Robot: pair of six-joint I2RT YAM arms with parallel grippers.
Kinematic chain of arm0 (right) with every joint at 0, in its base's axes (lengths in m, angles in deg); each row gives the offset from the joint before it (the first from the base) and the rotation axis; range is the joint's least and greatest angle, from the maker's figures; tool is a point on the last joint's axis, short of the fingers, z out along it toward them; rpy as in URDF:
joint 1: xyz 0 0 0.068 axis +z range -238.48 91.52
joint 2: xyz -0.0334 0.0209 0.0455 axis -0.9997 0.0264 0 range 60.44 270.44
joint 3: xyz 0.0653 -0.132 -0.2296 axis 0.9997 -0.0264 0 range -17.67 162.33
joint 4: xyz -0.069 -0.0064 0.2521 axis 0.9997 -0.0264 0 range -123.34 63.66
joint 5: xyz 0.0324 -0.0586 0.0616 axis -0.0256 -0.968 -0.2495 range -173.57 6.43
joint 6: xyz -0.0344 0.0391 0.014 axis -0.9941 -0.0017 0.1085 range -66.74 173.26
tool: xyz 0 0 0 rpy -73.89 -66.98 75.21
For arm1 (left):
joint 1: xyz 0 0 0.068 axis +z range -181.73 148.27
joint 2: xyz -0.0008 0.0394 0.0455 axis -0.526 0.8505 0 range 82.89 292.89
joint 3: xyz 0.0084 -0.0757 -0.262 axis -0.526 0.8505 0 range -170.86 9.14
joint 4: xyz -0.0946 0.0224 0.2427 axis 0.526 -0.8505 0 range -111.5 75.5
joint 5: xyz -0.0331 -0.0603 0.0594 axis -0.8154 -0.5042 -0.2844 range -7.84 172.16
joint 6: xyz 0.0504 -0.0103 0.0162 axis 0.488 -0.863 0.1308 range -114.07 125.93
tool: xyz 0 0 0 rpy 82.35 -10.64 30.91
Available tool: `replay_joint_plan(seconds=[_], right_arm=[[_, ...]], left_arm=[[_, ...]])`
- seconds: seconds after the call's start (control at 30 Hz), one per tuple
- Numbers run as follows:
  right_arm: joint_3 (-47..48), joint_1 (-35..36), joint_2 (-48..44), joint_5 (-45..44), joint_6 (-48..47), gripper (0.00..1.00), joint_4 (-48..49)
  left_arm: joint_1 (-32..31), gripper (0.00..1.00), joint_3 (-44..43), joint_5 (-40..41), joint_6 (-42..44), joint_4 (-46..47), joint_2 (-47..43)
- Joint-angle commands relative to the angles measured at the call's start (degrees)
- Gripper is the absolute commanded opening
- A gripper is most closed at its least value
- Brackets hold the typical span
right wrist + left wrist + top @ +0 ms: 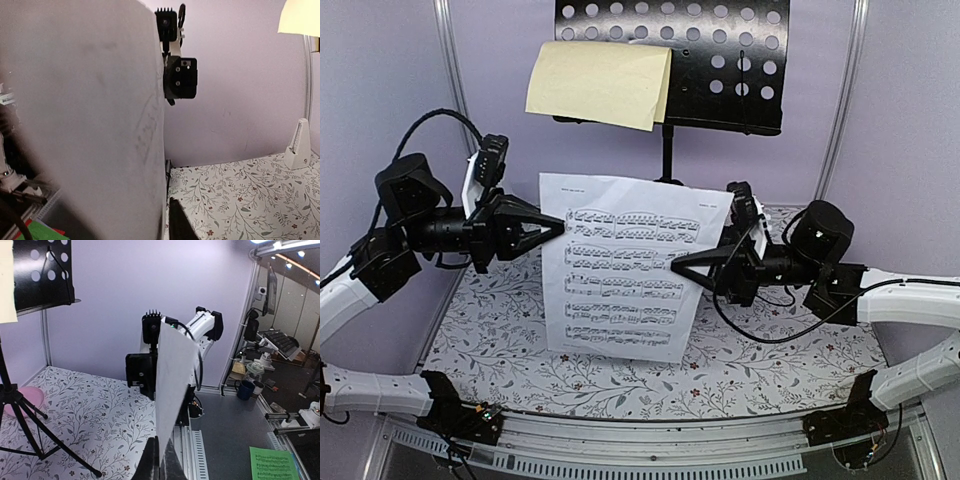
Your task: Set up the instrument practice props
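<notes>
One white page [620,305] (upright); left gripper [560,227], right gripper [674,268] pinch it

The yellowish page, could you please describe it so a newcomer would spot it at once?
Look at the black perforated music stand at the back. The yellowish page rests on its left side. Unlike the white page held up in front, it shows no printed notes.

I was running the arms in a robotics lab: lilac booth walls [380,70] enclosed my floral worktop [770,370], and to the right stood benches with a keyboard [282,341] and a mug [245,389].
</notes>
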Motion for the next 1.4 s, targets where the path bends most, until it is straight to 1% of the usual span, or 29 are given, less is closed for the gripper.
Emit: replay_joint_plan(seconds=[0.0, 0.1, 0.2, 0.23, 0.27, 0.33, 0.47, 0.53, 0.6, 0.63, 0.73, 0.77, 0.8, 0.83, 0.9, 0.93, 0.97, 1.0, 1.07, 1.13, 1.2, 1.27, 1.37], right_arm=[[0.7, -0.1, -6.1, -8.0, 0.4, 0.00, -4.2], [1.6, -0.1, -9.4, -11.5, -0.2, 0.00, -8.6], [3.0, -0.4, -12.2, -12.4, -2.1, 0.00, -13.0], [3.1, -0.4, -12.9, -12.2, -2.6, 0.00, -14.1], [3.4, -0.5, -13.5, -11.9, -3.0, 0.00, -14.8], [3.9, -0.5, -14.2, -11.3, -3.7, 0.00, -16.4], [5.7, -0.5, -14.7, -11.8, -5.2, 0.00, -19.9], [6.2, -0.6, -14.9, -12.0, -5.7, 0.00, -20.7], [7.2, -0.6, -14.9, -12.4, -6.5, 0.00, -21.6], [7.8, -0.6, -14.8, -12.8, -6.9, 0.00, -22.6], [9.3, -0.9, -14.8, -14.2, -8.0, 0.00, -24.3], [9.8, -1.2, -14.8, -14.9, -8.3, 0.00, -24.6], [10.3, -1.5, -14.9, -15.6, -8.2, 0.00, -24.8], [10.9, -1.8, -14.9, -16.5, -8.2, 0.04, -25.2], [12.9, -2.4, -14.7, -19.7, -8.1, 0.34, -26.5], [14.3, -2.5, -14.4, -21.9, -8.4, 0.46, -27.6], [16.0, -2.7, -14.2, -24.4, -8.7, 0.53, -28.7], [17.8, -2.9, -13.8, -27.1, -9.2, 0.56, -29.7], [20.6, -3.4, -13.6, -31.9, -10.3, 0.58, -30.8], [22.9, -3.5, -13.5, -37.6, -11.5, 0.57, -30.6], [24.9, -3.9, -13.0, -45.4, -12.3, 0.56, -30.3], [27.5, -4.8, -12.0, -49.7, -12.2, 0.55, -30.4], [30.5, -6.5, -10.2, -52.3, -11.1, 0.56, -29.6]], left_arm=[[-0.9, 0.00, -1.3, 8.9, -2.0, 5.2, 1.1], [-1.5, 0.01, -1.6, 12.4, -3.6, 7.6, 2.8], [-2.7, 0.28, -3.0, 12.4, -3.3, 8.6, 5.3], [-3.4, 0.35, -3.5, 12.4, -2.9, 8.7, 6.3], [-4.1, 0.39, -3.9, 12.4, -2.2, 8.8, 7.3], [-6.4, 0.45, -4.8, 12.5, -0.6, 8.8, 9.1], [-9.6, 0.48, -5.9, 11.5, 1.4, 9.4, 11.9], [-10.4, 0.44, -6.5, 11.7, 1.9, 9.5, 13.0], [-10.9, 0.36, -7.1, 12.4, 2.6, 9.5, 13.5], [-11.0, 0.29, -7.3, 13.3, 2.8, 9.6, 13.5], [-11.1, 0.04, -7.8, 17.5, 3.3, 10.1, 12.4], [-11.1, 0.00, -8.1, 19.5, 3.3, 10.4, 12.0], [-11.1, 0.00, -8.5, 21.3, 3.3, 10.6, 11.8], [-11.1, 0.00, -9.1, 23.0, 3.4, 10.8, 11.7], [-11.1, 0.00, -11.1, 26.5, 3.6, 10.9, 12.2], [-11.1, 0.00, -12.5, 28.3, 3.8, 10.5, 12.8], [-11.1, 0.00, -15.1, 30.3, 4.2, 9.8, 13.4], [-11.1, 0.00, -17.4, 32.2, 4.6, 8.9, 14.4], [-11.0, 0.00, -22.5, 34.8, 5.9, 7.1, 16.5], [-11.0, 0.00, -27.7, 36.1, 6.6, 5.4, 19.0], [-10.7, 0.00, -33.2, 38.0, 7.1, 3.1, 21.9], [-10.2, 0.00, -39.0, 39.0, 7.6, 0.5, 24.9], [-9.2, 0.00, -48.6, 39.5, 8.0, -3.9, 29.8]])
